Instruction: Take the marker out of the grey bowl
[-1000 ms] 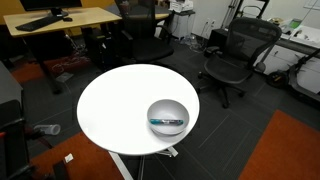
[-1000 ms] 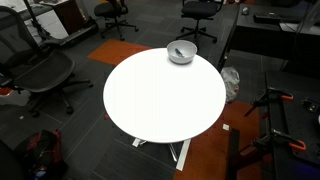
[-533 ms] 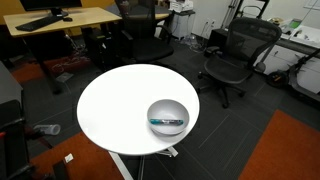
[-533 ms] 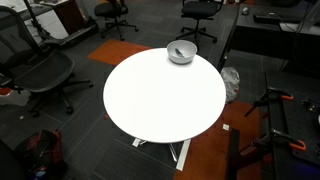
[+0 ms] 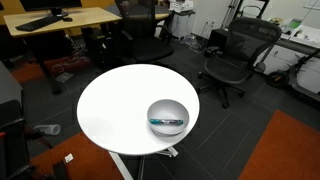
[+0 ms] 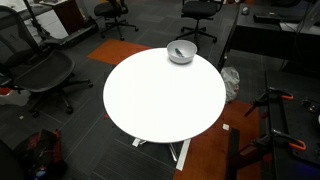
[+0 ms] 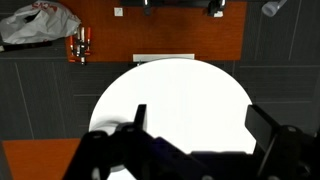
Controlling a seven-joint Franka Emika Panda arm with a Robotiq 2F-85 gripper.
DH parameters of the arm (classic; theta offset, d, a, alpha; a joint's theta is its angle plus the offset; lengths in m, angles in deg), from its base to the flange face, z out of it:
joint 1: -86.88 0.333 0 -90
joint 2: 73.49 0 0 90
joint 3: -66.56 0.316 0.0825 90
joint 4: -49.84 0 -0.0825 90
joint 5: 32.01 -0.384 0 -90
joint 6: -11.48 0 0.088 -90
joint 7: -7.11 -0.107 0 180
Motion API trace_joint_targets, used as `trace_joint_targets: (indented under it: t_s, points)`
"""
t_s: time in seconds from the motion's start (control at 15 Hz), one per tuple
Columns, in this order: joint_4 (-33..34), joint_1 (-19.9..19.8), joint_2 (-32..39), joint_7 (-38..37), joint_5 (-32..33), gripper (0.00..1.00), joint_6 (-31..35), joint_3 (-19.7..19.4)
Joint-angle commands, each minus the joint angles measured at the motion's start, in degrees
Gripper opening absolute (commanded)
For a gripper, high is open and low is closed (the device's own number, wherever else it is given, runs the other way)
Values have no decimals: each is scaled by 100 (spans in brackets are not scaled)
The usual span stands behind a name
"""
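The grey bowl [image 5: 167, 116] stands on the round white table [image 5: 120, 105], near its edge; it also shows in an exterior view [image 6: 181, 52]. The marker [image 5: 166, 122], dark with a teal section, lies inside the bowl; it shows as a dark streak [image 6: 180, 53] in the bowl from the opposite side. My gripper [image 7: 200, 125] appears only in the wrist view, high above the table [image 7: 170, 95], with its dark fingers [image 7: 138, 116] spread wide and nothing between them. The bowl is partly hidden in the wrist view. The arm does not show in either exterior view.
Black office chairs [image 5: 234, 55] [image 6: 40, 75] stand round the table. A wooden desk [image 5: 60, 20] is at the back. Orange carpet [image 5: 290, 150] lies on the dark floor. A white bag [image 7: 40, 22] lies on the floor beyond the table.
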Motion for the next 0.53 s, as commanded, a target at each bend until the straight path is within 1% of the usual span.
trace_joint_targets:
  t_s: [0.0,0.27,0.47]
  points:
    - [66,-201,513,-161,-38,100,581,-123]
    - [158,-364,1208,-246,-112,100,1326,-284]
    - [224,-456,1735,-367,-195,100,2014,-359]
